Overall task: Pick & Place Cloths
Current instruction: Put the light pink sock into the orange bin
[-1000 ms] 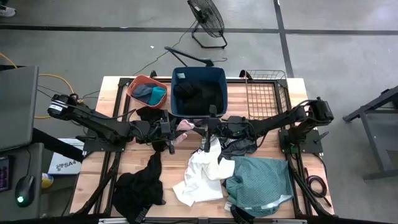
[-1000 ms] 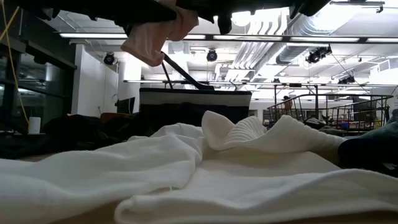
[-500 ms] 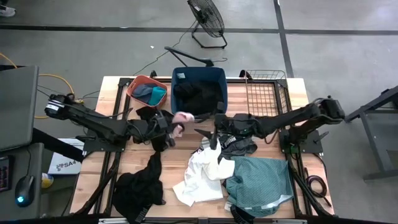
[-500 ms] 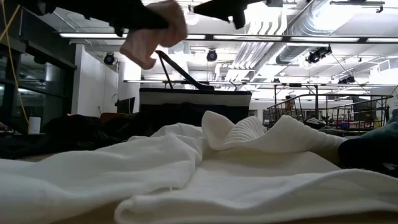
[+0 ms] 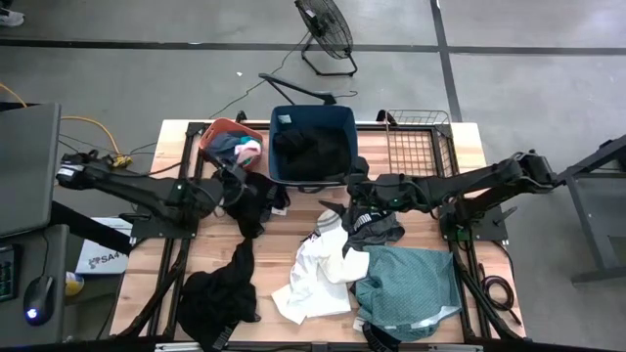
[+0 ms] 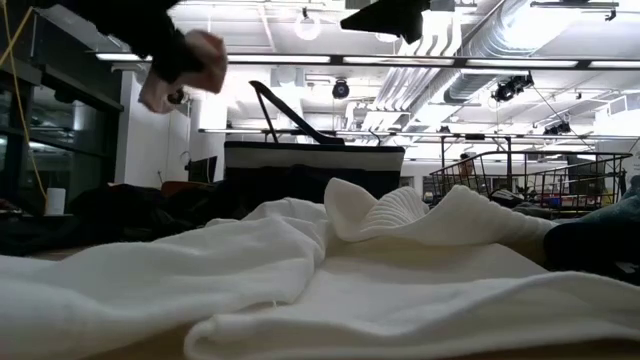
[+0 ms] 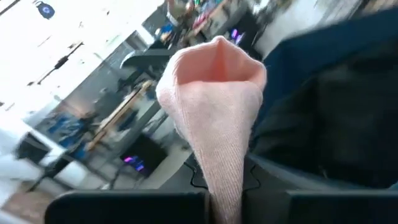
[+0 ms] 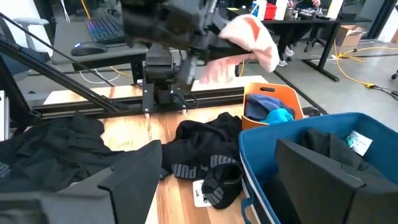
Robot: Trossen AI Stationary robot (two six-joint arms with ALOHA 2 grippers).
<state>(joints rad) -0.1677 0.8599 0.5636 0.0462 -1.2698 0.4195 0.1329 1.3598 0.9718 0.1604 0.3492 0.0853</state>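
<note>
Left gripper fingers pinching the pale pink cloth, held up off the surface right by the orange basin at far left. Looks like the placing step; next: get over the basin, release. Right gripper, fingers spread, empty, hangs near the navy tub. Left fingertips hidden by cloth.

Pale pink cloth, orange basin, navy tub

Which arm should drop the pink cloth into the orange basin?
Left. Its tool is shut on the pink cloth, right at the orange basin. The right tool is open, empty, near the navy tub.
</note>
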